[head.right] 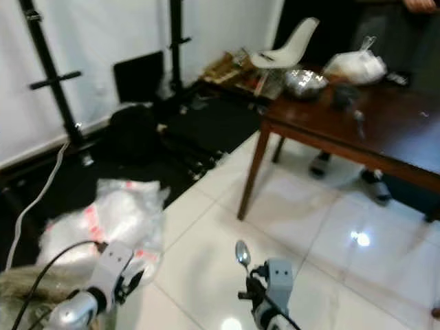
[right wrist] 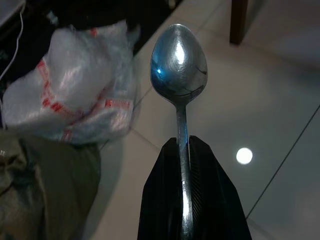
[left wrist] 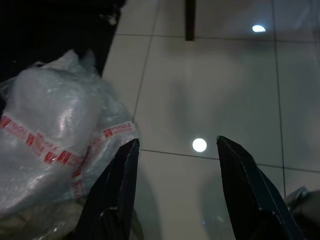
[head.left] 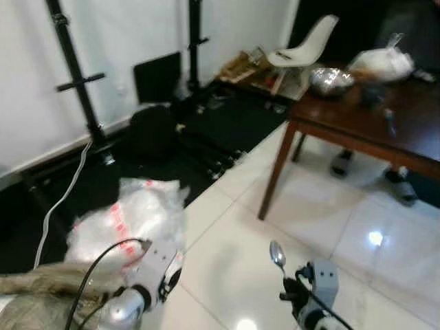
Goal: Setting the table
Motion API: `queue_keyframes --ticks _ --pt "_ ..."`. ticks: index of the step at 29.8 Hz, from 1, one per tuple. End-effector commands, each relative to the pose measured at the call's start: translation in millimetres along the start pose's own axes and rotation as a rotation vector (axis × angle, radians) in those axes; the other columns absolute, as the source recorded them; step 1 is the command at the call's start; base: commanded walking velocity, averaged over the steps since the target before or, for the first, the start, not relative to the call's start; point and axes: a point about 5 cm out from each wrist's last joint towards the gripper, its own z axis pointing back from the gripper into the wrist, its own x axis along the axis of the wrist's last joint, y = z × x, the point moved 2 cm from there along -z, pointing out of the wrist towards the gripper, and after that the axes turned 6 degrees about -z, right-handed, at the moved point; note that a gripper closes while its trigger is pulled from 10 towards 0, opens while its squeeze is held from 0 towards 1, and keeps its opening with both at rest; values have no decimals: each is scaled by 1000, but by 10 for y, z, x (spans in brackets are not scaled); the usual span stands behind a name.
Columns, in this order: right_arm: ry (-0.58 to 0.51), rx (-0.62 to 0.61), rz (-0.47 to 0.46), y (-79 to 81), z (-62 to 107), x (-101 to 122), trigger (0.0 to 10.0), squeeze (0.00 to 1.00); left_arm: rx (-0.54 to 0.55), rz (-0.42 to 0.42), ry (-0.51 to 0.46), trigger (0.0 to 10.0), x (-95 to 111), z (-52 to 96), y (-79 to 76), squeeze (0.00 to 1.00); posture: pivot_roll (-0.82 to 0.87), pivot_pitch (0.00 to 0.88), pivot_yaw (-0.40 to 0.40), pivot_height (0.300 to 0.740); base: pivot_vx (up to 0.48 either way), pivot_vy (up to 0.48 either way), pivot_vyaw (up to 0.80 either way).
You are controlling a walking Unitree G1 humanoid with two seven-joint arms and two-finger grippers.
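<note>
The step in hand looks like carrying: the right gripper pinches the handle of a shiny steel spoon, bowl upward, well short of the dark brown wooden table; the left gripper hangs empty, fingers spread wide. Next comes a walk over the open white tiled floor to the table's near edge; the crumpled clear plastic bag with red lettering lies near on the left; the table's leg bounds the path ahead.
</note>
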Motion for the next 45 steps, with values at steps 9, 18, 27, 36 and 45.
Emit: queue_keyframes --ticks 9,18,27,36,45 --pt "7 -7 7 -22 5 -7 10000 0 1 94 7 10000 -45 16 -15 0 -82 0 68 740 0 0 -767" --pt "7 -4 10 -19 2 -2 10000 0 -13 116 -10 10000 10 20 7 0 -80 0 68 740 0 0 -766" --pt "4 -2 14 -18 -6 10 10000 0 3 55 -76 10000 233 -12 58 0 -81 0 66 740 0 0 -765" --pt "-3 -3 18 -20 -17 30 10000 0 10 67 -192 10000 608 -46 106 0 -86 0 70 740 0 0 -765" --pt "-312 34 78 52 -55 1011 10000 0 111 84 -438 10000 1343 19 299 0 -101 0 94 740 0 0 -766"
